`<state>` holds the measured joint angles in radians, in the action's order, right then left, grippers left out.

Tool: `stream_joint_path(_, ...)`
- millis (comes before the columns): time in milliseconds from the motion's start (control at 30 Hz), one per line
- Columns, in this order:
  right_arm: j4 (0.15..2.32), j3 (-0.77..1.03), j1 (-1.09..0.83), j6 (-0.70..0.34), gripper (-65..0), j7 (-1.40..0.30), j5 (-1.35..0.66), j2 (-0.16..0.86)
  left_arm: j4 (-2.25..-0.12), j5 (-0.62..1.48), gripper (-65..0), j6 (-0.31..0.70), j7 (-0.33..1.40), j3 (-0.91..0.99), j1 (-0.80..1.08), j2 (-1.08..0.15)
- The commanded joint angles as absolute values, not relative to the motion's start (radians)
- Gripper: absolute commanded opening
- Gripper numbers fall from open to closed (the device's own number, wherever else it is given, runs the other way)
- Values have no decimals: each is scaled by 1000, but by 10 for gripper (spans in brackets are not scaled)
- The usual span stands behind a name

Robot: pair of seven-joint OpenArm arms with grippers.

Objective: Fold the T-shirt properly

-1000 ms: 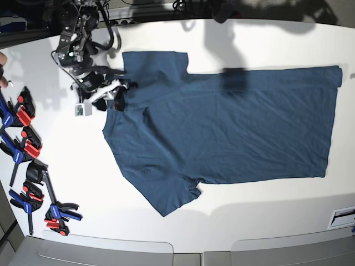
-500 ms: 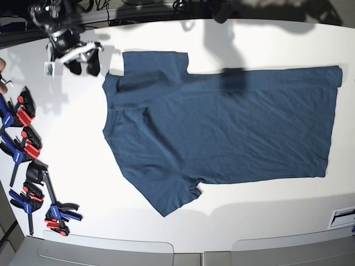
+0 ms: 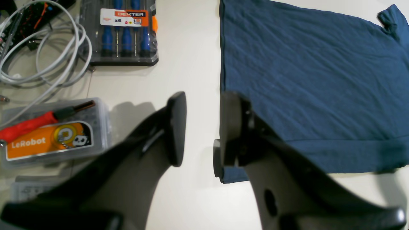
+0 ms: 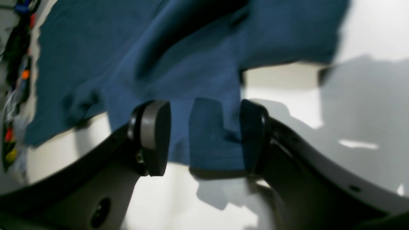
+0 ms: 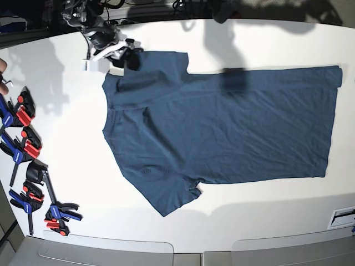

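Fingers of our right gripper (image 4: 204,137) stand apart with nothing pinched, poised over the sleeve corner of the T-shirt (image 5: 222,127); in the base view this gripper (image 5: 123,57) sits at the far edge of that upper sleeve, so the cloth lies directly under it and spreads away from there. Our left gripper (image 3: 199,127) is also spread and empty, just off the hem corner, one finger over the edge of the T-shirt (image 3: 306,73) and the other above bare table (image 3: 188,48). The shirt lies partly folded, long axis running from collar to hem between our two arms. We judge the right arm nearer to a sleeve fold, since the sleeve already sits between its fingers.
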<state>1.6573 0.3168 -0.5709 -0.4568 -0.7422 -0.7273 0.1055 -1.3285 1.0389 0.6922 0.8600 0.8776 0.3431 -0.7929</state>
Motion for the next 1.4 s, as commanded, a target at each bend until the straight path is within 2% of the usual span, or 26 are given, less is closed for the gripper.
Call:
stream_joint_path(0, 1655, 296, -585, -445, -321, -812, -693, 108, -1341, 1056, -488, 698, 832, 889, 341, -826)
stream_joint_path(133, 1655, 253, -585, -445, -322, -825, -693, 108, -1341, 1056, -488, 698, 833, 889, 341, -826)
stream_joint_path(167, 1655, 253, -585, -445, -340, -826, -693, 108, -1341, 1056, -488, 698, 833, 889, 341, -826)
stream_joint_path(233, 1656, 255, -585, -445, -421, -828, -693, 108, -1341, 1056, -488, 698, 833, 889, 341, -826)
stream_joint_path(367, 1656, 256, -584, -445, -637, -828, -701, 108, -1341, 1056, -488, 698, 836, 889, 341, -826)
stream_joint_path(400, 1656, 256, -584, -445, -650, -827, -720, 108, -1341, 1056, -488, 698, 836, 889, 341, -826)
stream_joint_path(633, 1678, 255, -561, -573, -650, -830, -854, 107, -1341, 1056, -488, 698, 836, 889, 341, -826)
stream_joint_path(1000, 1744, 255, -357, -607, -650, -827, -862, 107, -1341, 1056, -488, 698, 835, 889, 341, -826)
stream_joint_path(1133, 1744, 244, -259, -607, -650, -792, -769, 107, -1341, 1056, -488, 698, 835, 889, 341, -826)
stream_joint_path(1367, 1743, 145, -119, -606, -650, -629, -472, 108, -1341, 1056, -488, 698, 835, 889, 341, -826)
